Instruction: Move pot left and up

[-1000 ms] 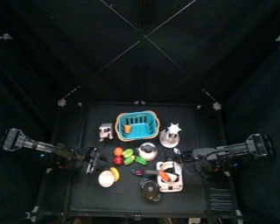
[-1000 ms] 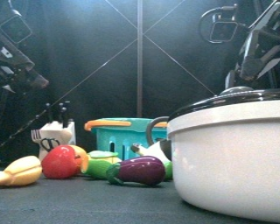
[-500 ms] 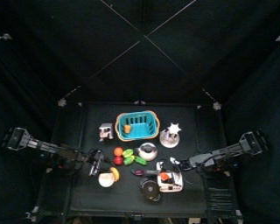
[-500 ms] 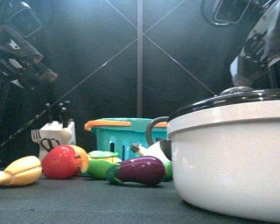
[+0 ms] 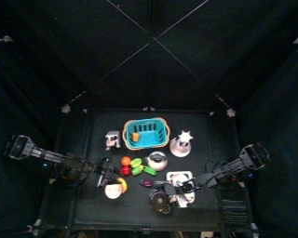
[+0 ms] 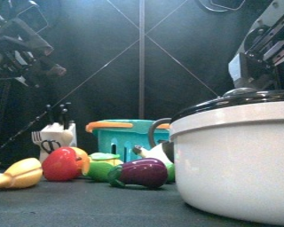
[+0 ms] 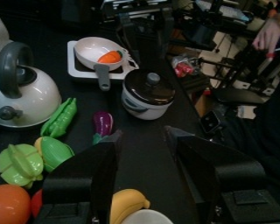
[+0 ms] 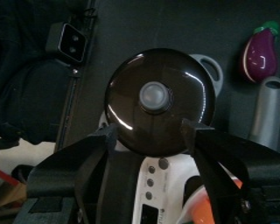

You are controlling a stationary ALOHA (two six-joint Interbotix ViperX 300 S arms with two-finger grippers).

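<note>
The black table (image 5: pixel 96 125) carries toy foods (image 5: pixel 137 166), basket (image 5: pixel 146 133), pot (image 5: pixel 162 206).

My right end effector (image 5: pixel 185 186) has swung in from the bench's right side toward the front edge, so the pot (image 8: pixel 161 90) now sits directly beneath my open jaws, where a second ago it lay off to one side of them. My right arm (image 6: pixel 265 49) shows lower and nearer in the front view than before. My left end effector (image 5: pixel 100 173) has barely moved.
</note>
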